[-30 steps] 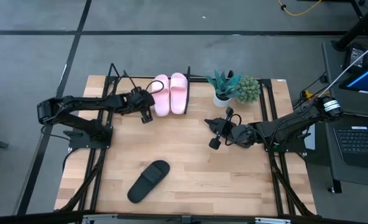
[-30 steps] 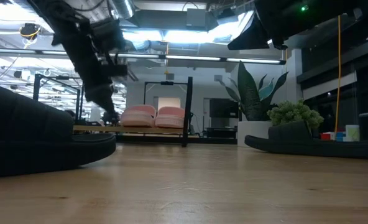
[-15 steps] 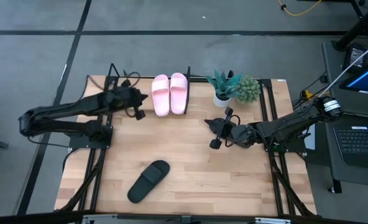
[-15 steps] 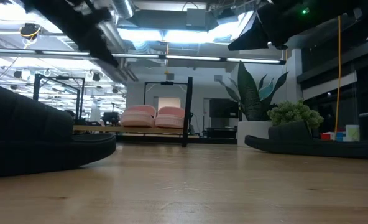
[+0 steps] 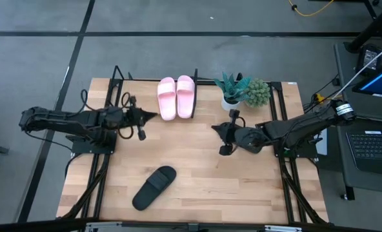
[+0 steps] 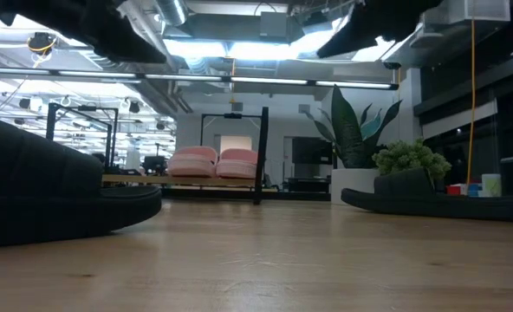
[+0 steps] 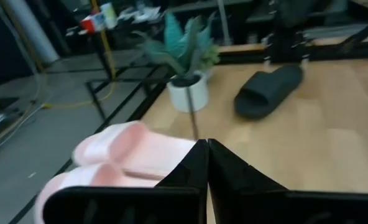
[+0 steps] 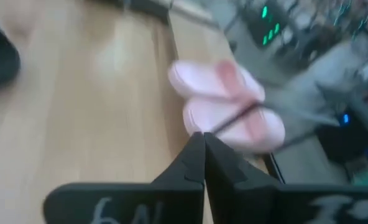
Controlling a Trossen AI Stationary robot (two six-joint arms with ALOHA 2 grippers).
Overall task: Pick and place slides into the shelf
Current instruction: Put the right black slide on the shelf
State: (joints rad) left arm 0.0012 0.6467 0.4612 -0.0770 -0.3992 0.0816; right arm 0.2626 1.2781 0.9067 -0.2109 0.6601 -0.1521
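Note:
Two light pink slides (image 5: 176, 97) lie side by side, soles down, on the shelf (image 5: 195, 87) at the table's far edge; they also show in the low view (image 6: 213, 162) and the left wrist view (image 7: 131, 152). One black slide (image 5: 154, 187) lies on the table near the front left. A second black slide (image 7: 268, 92) lies on the table beside the plant, under my right arm. My left gripper (image 5: 151, 116) is shut and empty, left of the pink slides. My right gripper (image 5: 215, 127) is shut and empty at mid-table, right of the shelf.
A white pot with a spiky plant (image 5: 231, 90) and a round green bush (image 5: 257, 92) stand at the far right, next to the shelf. Black side rails (image 5: 100, 174) run along the table's left and right edges. Bare wood lies between the arms.
My left gripper has risen, left of the pink slides on the shelf, still shut and empty. My right arm has risen a little. The slides have stayed where they were.

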